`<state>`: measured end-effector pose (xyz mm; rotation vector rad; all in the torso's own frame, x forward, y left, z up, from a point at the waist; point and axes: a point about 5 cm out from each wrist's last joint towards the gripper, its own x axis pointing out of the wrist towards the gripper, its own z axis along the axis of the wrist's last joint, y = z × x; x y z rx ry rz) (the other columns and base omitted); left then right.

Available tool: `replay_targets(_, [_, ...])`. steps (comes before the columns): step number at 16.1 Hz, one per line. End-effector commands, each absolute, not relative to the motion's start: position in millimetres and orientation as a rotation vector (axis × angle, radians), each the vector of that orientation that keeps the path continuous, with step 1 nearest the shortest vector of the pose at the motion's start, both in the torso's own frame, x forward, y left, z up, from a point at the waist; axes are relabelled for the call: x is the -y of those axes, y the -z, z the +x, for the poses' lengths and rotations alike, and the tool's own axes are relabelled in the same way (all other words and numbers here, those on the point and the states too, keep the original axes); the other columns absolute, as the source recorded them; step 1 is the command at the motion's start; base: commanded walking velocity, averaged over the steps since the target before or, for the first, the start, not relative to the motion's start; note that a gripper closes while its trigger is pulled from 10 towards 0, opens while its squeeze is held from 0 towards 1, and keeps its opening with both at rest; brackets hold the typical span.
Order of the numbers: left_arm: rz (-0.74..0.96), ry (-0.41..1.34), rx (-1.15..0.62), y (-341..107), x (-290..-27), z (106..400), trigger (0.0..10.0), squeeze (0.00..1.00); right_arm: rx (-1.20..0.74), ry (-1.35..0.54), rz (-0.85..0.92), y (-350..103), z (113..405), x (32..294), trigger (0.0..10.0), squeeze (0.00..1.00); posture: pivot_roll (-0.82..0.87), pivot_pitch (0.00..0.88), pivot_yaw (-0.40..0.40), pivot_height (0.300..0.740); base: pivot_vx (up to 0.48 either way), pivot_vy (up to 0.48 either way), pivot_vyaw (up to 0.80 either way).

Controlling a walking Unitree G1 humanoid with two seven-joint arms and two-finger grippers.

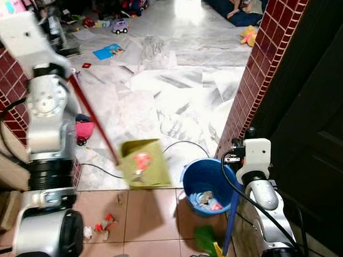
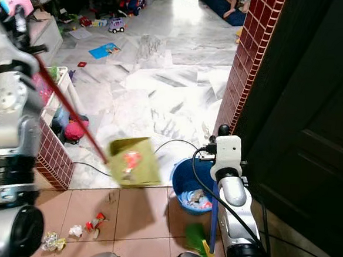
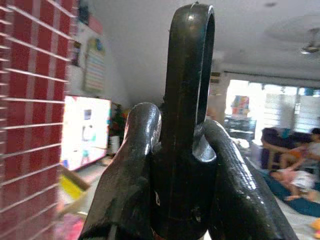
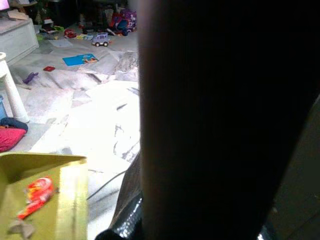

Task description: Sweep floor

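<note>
Left pincer (image 3: pixel 182 165) is clamped round the black hanging loop at the top of the red handle (image 1: pixel 92 120), fingers (image 3: pixel 127 185) wrapped tight on it, held up high by my left shoulder. Handle's long axis runs down & to my right, ending at the yellow-green dustpan (image 1: pixel 145 163), which hangs tilted off the floor w/ a red wrapper (image 2: pixel 131 159) and a bit of grey scrap in it. Blue bucket (image 1: pixel 208 187) sits just to the right of the pan and a little lower, near the brick pillar (image 1: pixel 264 70), already w/ some rubbish inside. So the tip-out goes to my right: pan mouth has to swing over the bucket rim, I reckon. Right pincer: can't tell if apart or together, its wrist cam is mostly blocked by something dark; that arm stands by the blue broomstick (image 1: pixel 231 221) w/ green brush (image 1: pixel 206 238) beside the bucket. More scraps (image 1: pixel 103 225) lie on the tan tiles (image 1: pixel 148 215) near my left leg, not yet swept.
</note>
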<state>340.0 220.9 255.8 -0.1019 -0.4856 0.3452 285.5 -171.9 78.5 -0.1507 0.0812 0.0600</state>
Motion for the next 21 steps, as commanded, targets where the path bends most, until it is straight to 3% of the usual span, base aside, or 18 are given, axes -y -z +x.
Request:
replay_targets(1, [-0.125,-0.371,0.565,-273,-226,334,10.0,0.0,-0.056,-0.082,-0.171,-84,288,169,10.0,0.0,-0.11,0.0,0.062,0.74,0.0,0.0,0.0])
replay_targets(4, [-0.174,-0.352,0.628,-289,-223,335,10.0,0.0,-0.058,-0.088,-0.172,-84,289,168,10.0,0.0,-0.1,0.0,0.055,0.74,0.0,0.0,0.0])
replay_targets(8, [-0.26,-0.276,0.698,-311,-196,344,10.0,0.0,-0.061,-0.095,-0.171,-82,290,165,10.0,0.0,-0.11,0.0,0.06,0.74,0.0,0.0,0.0])
replay_targets(11, [-0.254,-0.175,0.709,-311,-162,350,10.0,0.0,-0.059,-0.097,-0.171,-82,290,163,10.0,0.0,-0.12,0.0,0.066,0.74,0.0,0.0,0.0])
replay_targets(14, [-0.123,-0.027,0.75,-300,-112,348,10.0,0.0,-0.056,-0.093,-0.17,-83,290,161,10.0,0.0,-0.13,0.0,0.073,0.74,0.0,0.0,0.0])
replay_targets(17, [-0.136,0.069,0.717,-285,-76,350,10.0,0.0,-0.051,-0.091,-0.166,-83,290,158,10.0,0.0,-0.15,0.0,0.09,0.74,0.0,0.0,0.0])
replay_targets(21, [-0.129,0.177,0.705,-271,-43,345,10.0,0.0,-0.047,-0.082,-0.161,-83,289,156,10.0,0.0,-0.15,0.0,0.107,0.74,0.0,0.0,0.0])
